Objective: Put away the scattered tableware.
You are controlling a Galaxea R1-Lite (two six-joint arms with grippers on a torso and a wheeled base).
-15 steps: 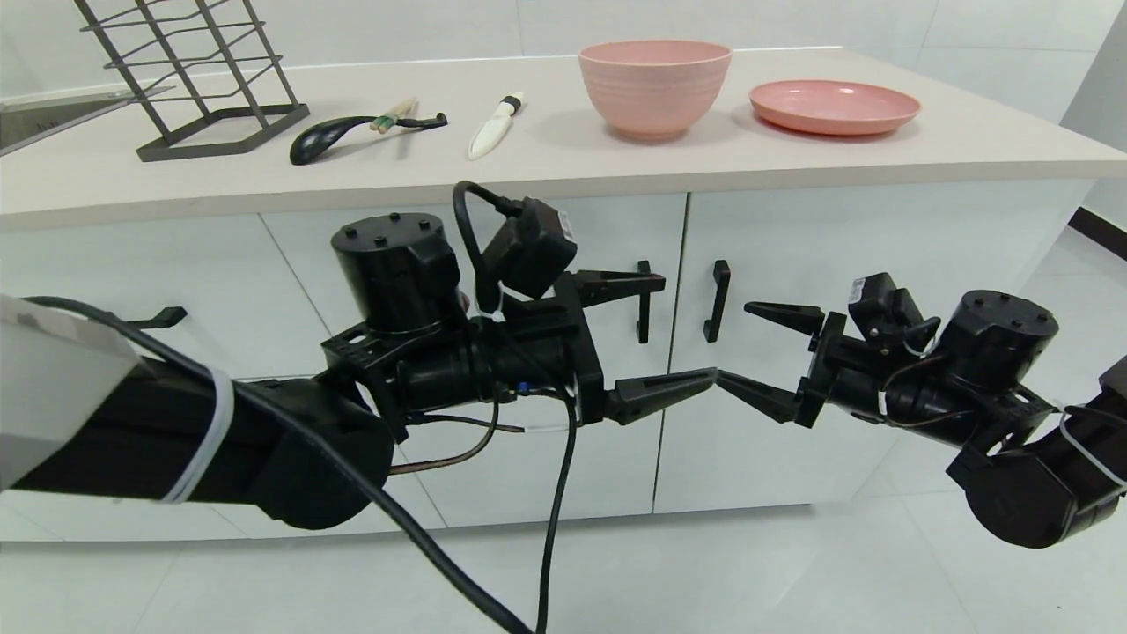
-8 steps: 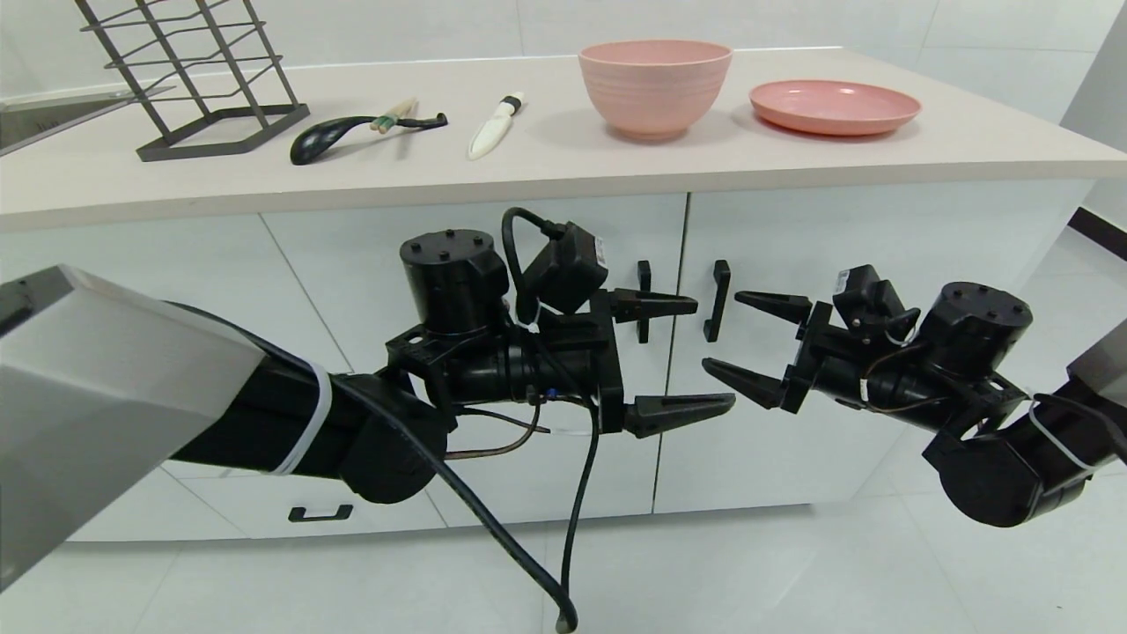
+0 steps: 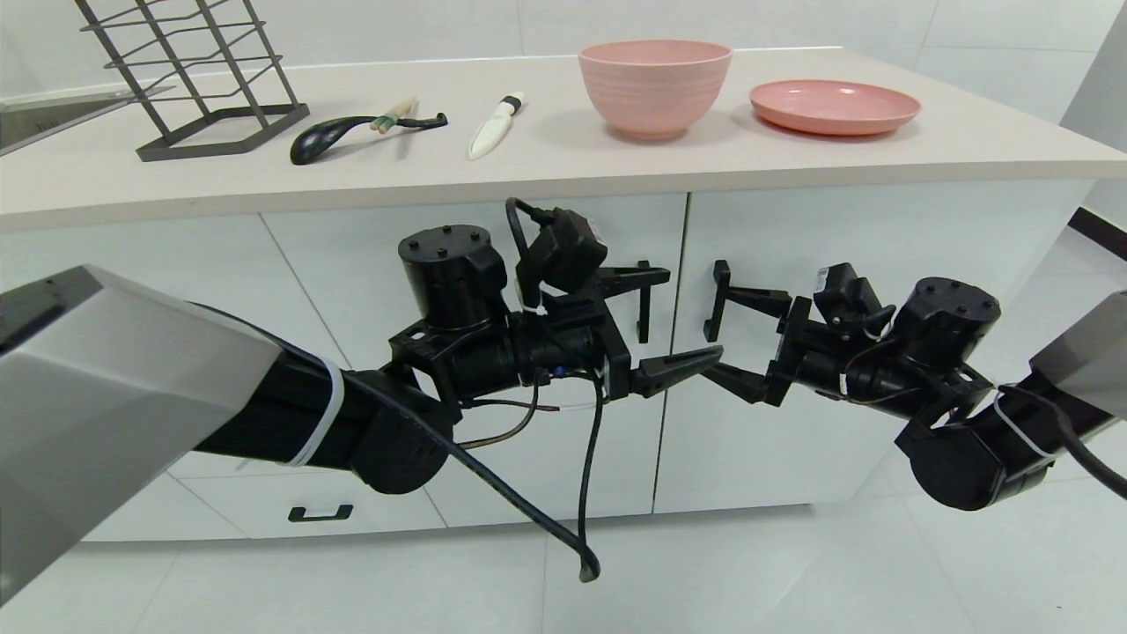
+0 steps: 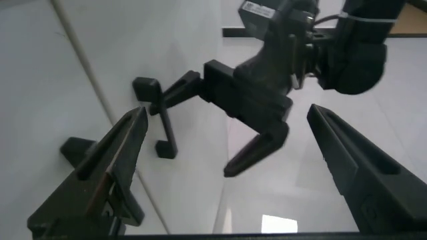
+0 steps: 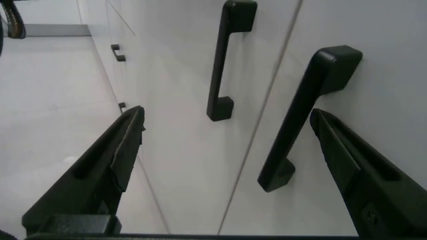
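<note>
On the countertop [image 3: 563, 167] lie a black spoon [image 3: 321, 136], chopsticks [image 3: 394, 114] and a white knife [image 3: 495, 126]. A pink bowl [image 3: 654, 85] and a pink plate [image 3: 834, 106] stand to their right. Below the counter, my left gripper [image 3: 659, 322] is open in front of the left cabinet door handle [image 3: 644, 304], holding nothing. My right gripper [image 3: 738, 340] is open too, its upper finger right by the right door handle [image 3: 718, 299]. The right wrist view has both handles [image 5: 223, 60] [image 5: 303, 123] between my open right gripper [image 5: 230, 170]. The left wrist view looks past my left gripper [image 4: 233, 170] at the right gripper [image 4: 190, 130].
A dark wire dish rack [image 3: 198, 75] stands at the counter's back left, with a sink edge [image 3: 44, 119] to its left. A low drawer handle [image 3: 320, 512] sits near the white tiled floor [image 3: 748, 572]. A loose cable [image 3: 585, 493] hangs from my left arm.
Both arms have closed in on the cabinet doors. My right gripper moved left to the right door handle; my left gripper sank a little in front of the left handle. Both stay open.
</note>
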